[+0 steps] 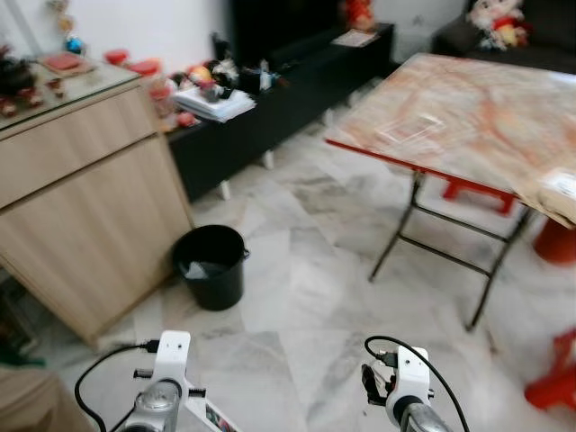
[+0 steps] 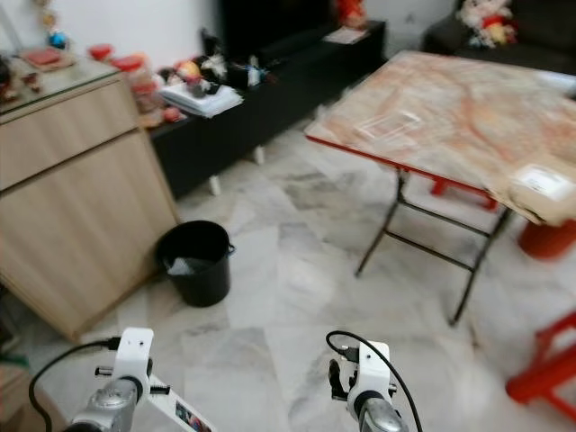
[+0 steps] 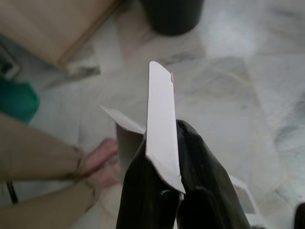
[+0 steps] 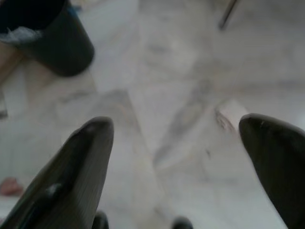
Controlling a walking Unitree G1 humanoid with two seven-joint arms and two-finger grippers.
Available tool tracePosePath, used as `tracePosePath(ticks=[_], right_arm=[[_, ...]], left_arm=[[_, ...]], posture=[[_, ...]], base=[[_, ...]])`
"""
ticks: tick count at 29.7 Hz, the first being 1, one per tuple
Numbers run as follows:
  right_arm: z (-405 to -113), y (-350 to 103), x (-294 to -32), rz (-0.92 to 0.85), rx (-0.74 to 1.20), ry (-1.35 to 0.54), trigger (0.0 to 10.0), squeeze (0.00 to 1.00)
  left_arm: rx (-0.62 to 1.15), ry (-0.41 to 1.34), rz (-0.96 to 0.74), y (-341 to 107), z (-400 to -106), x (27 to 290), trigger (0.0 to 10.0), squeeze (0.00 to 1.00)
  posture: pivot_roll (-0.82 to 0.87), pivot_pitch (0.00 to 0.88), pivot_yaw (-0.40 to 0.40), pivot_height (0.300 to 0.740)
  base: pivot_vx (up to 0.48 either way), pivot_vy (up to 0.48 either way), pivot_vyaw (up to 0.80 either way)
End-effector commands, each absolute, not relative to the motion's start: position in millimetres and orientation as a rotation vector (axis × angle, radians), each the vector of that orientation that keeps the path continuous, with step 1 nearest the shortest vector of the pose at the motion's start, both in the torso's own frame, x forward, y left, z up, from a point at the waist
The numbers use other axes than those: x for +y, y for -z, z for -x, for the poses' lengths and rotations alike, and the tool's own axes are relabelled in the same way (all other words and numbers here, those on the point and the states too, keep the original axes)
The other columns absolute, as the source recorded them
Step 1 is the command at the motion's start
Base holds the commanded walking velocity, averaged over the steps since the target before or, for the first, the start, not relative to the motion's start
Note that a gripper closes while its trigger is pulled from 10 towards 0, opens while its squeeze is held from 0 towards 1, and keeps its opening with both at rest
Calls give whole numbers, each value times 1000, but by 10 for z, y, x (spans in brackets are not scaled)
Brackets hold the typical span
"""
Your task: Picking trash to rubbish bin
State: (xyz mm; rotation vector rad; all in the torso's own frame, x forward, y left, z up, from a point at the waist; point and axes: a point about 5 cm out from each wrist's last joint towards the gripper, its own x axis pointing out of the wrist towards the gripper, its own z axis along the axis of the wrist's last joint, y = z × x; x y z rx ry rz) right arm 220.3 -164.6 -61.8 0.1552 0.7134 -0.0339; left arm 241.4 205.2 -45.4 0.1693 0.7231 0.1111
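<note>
The black rubbish bin (image 1: 210,265) stands on the marble floor beside the wooden cabinet, with white trash inside it (image 1: 203,268). In the left wrist view my left gripper (image 3: 164,137) is shut on a flat white piece of card (image 3: 159,105), a folded flap of it sticking out to one side. The bin's base (image 3: 172,16) lies some way beyond the card. My right gripper (image 4: 176,123) is open wide over the floor, where a crumpled white piece of trash lies by its right finger, nothing held between its fingers, and the bin (image 4: 52,40) is off to its side. Both arms (image 1: 162,387) (image 1: 405,391) are low, short of the bin.
A wooden cabinet (image 1: 85,207) stands left of the bin. A folding table (image 1: 468,117) with thin legs fills the right, red stools (image 1: 553,382) beside it. A person's bare foot (image 3: 97,160) and tan trouser leg (image 3: 33,152) are close to my left gripper.
</note>
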Motion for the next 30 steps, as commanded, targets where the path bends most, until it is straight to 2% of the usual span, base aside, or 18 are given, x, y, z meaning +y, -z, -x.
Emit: tracePosePath(ticks=[1, 3, 8, 30], right_arm=[[-2193, 628, -1589, -161, 720, 17, 10000, 0], [-2198, 625, -1589, -153, 718, 14, 10000, 0], [-2217, 615, -1570, -147, 715, 8, 10000, 0], [-2232, 606, -1546, -170, 707, 5, 10000, 0]], left_arm=[[731, -123, -176, 458, -2393, 2111, 10000, 0], [731, -123, -176, 457, -2395, 2109, 10000, 0], [727, -122, -175, 452, -2405, 2099, 10000, 0], [705, -137, -186, 420, -2438, 2120, 10000, 0]], posture=[[-7, 17, 8, 740], [-5, 18, 7, 740], [1, 23, 6, 740], [5, 20, 13, 740]], base=[[285, 0, 0], [283, 0, 0], [281, 0, 709], [280, 0, 0]])
